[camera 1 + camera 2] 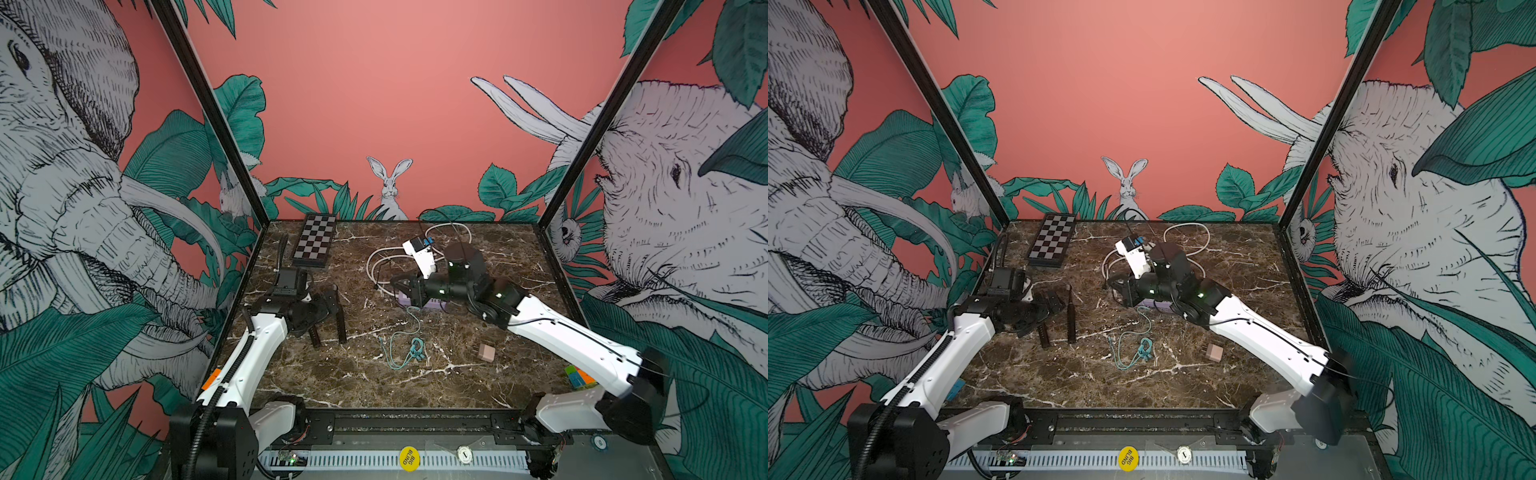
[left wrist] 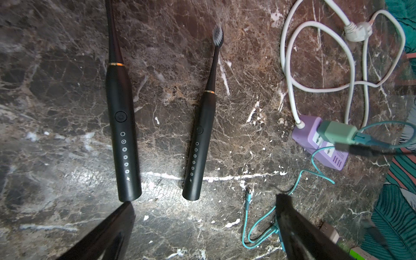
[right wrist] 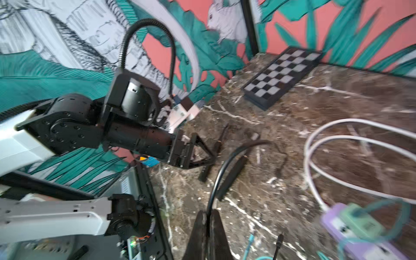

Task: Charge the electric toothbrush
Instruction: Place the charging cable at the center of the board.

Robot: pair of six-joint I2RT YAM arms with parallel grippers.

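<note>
Judging by how things lie, the charging is barely under way: a toothbrush [image 2: 121,135] and a second toothbrush [image 2: 200,146] lie side by side flat on the table [image 2: 56,94], apart from each other, and neither has a lead in its base. A green adapter [image 2: 336,132] already sits in the purple power strip [image 2: 308,139], with a teal cable [image 2: 258,225] running from it; that cable's free end lies loose on the table near the second toothbrush. What is left, it seems, is to bring a cable end to a toothbrush base and push it in. The left gripper [image 2: 205,202] hovers over the toothbrush bases with its jaws spread wide, holding and touching nothing. The right gripper [image 3: 209,213], above the power strip, is clamped tight on a thin black cable [image 3: 245,145] that arcs up from between its fingers; where that cable's ends go I cannot tell.
</note>
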